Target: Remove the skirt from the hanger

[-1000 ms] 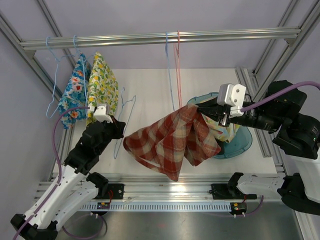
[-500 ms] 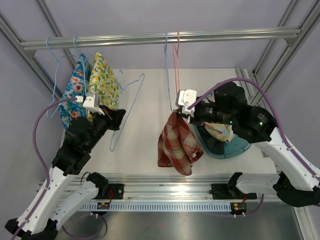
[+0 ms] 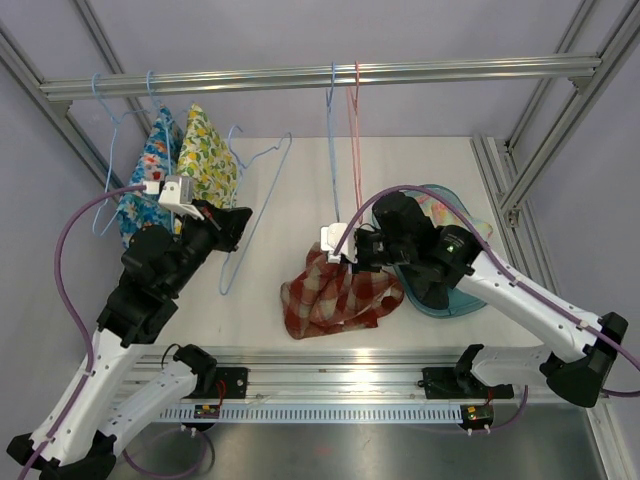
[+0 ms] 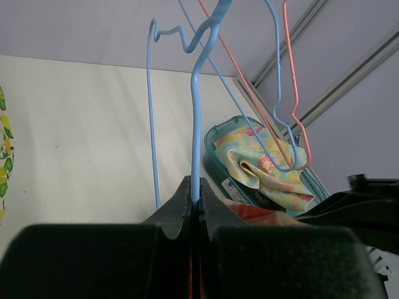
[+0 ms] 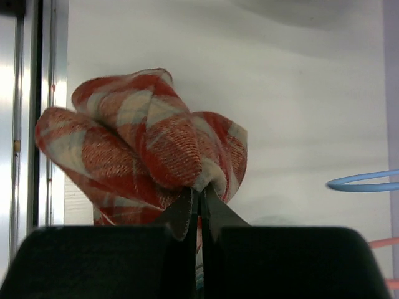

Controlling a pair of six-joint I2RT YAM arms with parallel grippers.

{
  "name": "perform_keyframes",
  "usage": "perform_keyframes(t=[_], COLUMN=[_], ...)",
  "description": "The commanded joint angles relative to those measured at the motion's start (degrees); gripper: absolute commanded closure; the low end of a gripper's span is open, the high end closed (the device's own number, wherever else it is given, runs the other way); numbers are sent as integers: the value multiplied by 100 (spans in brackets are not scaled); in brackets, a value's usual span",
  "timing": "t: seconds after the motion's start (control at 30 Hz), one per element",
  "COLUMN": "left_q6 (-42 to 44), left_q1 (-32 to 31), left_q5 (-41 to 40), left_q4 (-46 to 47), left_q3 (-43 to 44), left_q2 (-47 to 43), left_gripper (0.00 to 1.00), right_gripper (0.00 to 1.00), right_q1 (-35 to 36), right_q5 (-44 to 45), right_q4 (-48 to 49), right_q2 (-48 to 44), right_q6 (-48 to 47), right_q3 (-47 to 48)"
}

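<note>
The red and cream plaid skirt [image 3: 335, 298] lies bunched on the white table, off the hanger. My right gripper [image 3: 352, 262] is shut on its upper edge; in the right wrist view the jaws [image 5: 199, 194] pinch a fold of the skirt [image 5: 149, 146]. My left gripper [image 3: 228, 228] is shut on the light blue wire hanger [image 3: 255, 205], held bare and raised to the left of the skirt. In the left wrist view the hanger wire [image 4: 195, 112] rises from between my closed jaws [image 4: 194, 192].
Two floral garments [image 3: 190, 165] hang on blue hangers at the left of the top rail [image 3: 320, 76]. A blue and a pink empty hanger [image 3: 345, 130] hang mid-rail. A teal tub [image 3: 455, 290] with floral cloth sits right of the skirt.
The right gripper has lowered the skirt from mid-air down onto the table and moved left. The left gripper has lifted the bare blue hanger up and back, away from the skirt.
</note>
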Motion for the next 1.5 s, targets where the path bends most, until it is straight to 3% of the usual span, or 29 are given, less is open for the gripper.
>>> perform_keyframes(t=[0.0,0.13,0.23,0.33,0.37,0.5,0.97,1.47], left_q6=[-68,-77,-85,-68,-42,72,169,99], left_q1=[-8,-8,-25,-87,-104,-245,-904,-992], left_q5=[279,341,332,262,183,-282,-1715,-1944], left_q4=[395,448,527,650,659,676,1239,1511], left_q3=[316,535,685,860,905,1195,2179,2918], left_q2=[168,423,616,845,889,1240,2664,3807], left_gripper=[100,100,100,100,100,100,100,100], right_gripper=[100,100,89,43,18,5,1,1], right_q1=[-29,-47,-143,-275,-310,-530,-1101,-1313], right_q5=[105,167,-43,-237,-264,-501,-1046,-1310], right_q4=[317,238,98,-218,-254,-447,-861,-676], right_q2=[64,126,47,-50,-93,-348,-1122,-1271], right_q6=[-312,-216,-84,-57,-22,48,505,751], right_q3=[-303,-480,-507,-454,-454,-410,-788,-981])
